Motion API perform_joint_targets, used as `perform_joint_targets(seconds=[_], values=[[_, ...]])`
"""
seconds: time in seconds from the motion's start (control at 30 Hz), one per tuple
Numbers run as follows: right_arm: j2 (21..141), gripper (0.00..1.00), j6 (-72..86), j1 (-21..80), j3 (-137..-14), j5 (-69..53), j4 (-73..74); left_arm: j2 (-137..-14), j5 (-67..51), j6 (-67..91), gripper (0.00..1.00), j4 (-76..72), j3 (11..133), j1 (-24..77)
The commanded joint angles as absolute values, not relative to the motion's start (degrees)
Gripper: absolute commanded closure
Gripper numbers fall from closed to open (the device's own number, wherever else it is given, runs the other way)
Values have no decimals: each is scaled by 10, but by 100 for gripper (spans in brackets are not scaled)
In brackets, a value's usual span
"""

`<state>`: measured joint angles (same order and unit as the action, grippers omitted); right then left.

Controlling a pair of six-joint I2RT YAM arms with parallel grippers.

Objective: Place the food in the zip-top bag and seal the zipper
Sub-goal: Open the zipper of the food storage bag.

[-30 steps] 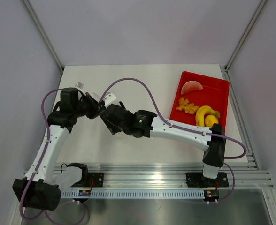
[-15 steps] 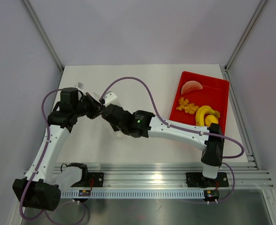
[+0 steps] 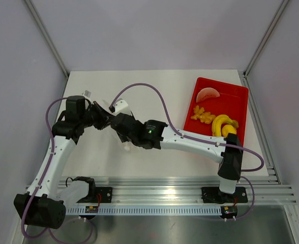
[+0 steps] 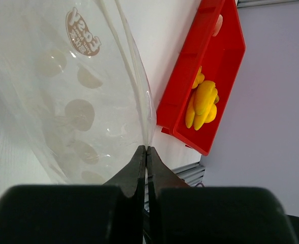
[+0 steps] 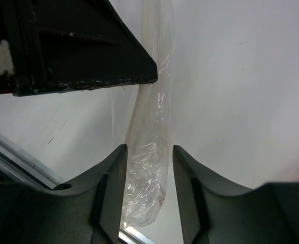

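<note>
The zip-top bag point(image 4: 73, 101), clear with whitish oval spots, hangs between the two arms above the table. My left gripper point(image 4: 147, 150) is shut on its edge, where a thin strip, the zipper point(image 4: 131, 66), runs along. Lower down the bag point(image 5: 152, 173), my right gripper point(image 5: 149, 152) stands open with a finger on either side of the crinkled plastic. In the top view the two grippers, left point(image 3: 109, 122) and right point(image 3: 121, 133), meet left of centre. The food lies in the red tray point(image 3: 238, 94): watermelon slice point(image 3: 208, 94), knobbly pieces point(image 3: 202, 116), banana point(image 3: 221, 122), yellow lump point(image 3: 229, 130).
The red tray point(image 4: 210, 66) sits at the table's right side, near the right wall. The right arm point(image 3: 190, 140) stretches across the middle of the table. A metal rail point(image 3: 180, 183) runs along the near edge.
My right gripper has closed partway around the bag, and the bag's lower corner now shows below it. The left gripper has kept its hold.
</note>
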<state>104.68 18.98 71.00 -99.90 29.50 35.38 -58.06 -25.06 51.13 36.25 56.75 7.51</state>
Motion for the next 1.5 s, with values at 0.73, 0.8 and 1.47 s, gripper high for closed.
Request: perform_joint_targets(seconds=[0.73, 0.8, 1.47], values=[[1092, 81, 189, 720, -1056, 369, 344, -575, -269, 519, 100, 343, 562, 76], [1086, 87, 192, 720, -1050, 371, 340, -575, -268, 519, 100, 342, 560, 76], [923, 100, 323, 618, -842, 179, 207, -618, -402, 331, 62, 302, 584, 87]])
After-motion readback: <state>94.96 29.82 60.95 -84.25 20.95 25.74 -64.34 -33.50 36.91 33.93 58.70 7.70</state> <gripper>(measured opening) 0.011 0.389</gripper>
